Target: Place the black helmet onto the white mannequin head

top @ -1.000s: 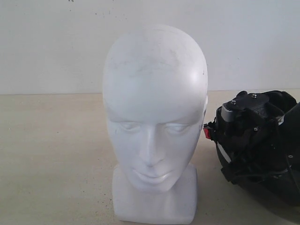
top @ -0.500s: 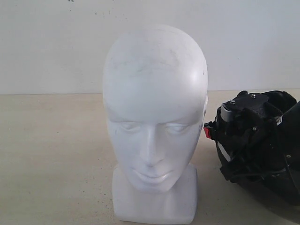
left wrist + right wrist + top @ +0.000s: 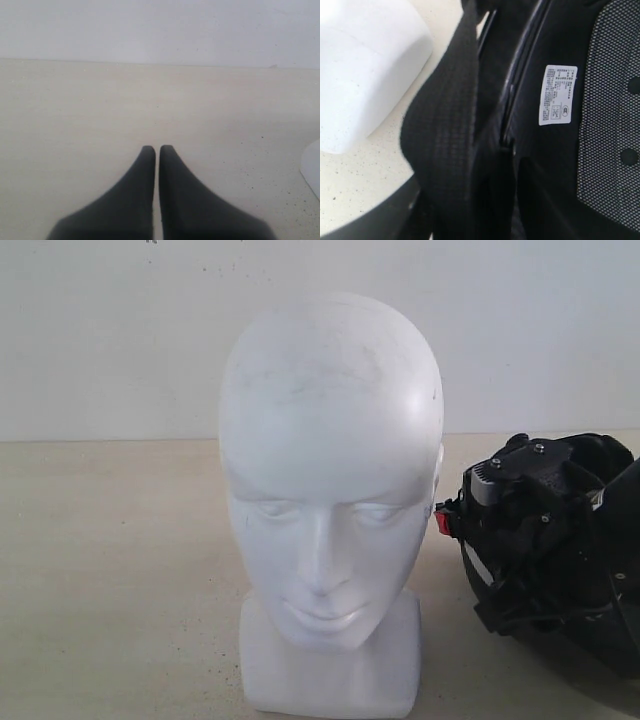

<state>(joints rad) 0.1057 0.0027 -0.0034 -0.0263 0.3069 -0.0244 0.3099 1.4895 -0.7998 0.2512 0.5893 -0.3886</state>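
The white mannequin head (image 3: 330, 490) stands upright mid-table, bald and bare, facing the exterior camera. Right of it, apart from it, the black helmet (image 3: 595, 640) lies on the table with its inside exposed. My right arm's wrist (image 3: 527, 475) reaches down into it. The right wrist view shows the helmet's mesh lining (image 3: 610, 90), a white label (image 3: 558, 95) and a black strap (image 3: 447, 130). My right gripper (image 3: 516, 152) has its dark fingers closed to a thin gap over the helmet's rim. My left gripper (image 3: 157, 148) is shut and empty above bare table.
The beige table (image 3: 110, 570) runs back to a white wall (image 3: 100, 330). A white corner (image 3: 312, 167), probably the head's base, shows at the edge of the left wrist view. The head's base (image 3: 365, 65) lies close beside the helmet in the right wrist view.
The right wrist has shifted slightly right and down into the helmet. The head and helmet stay put.
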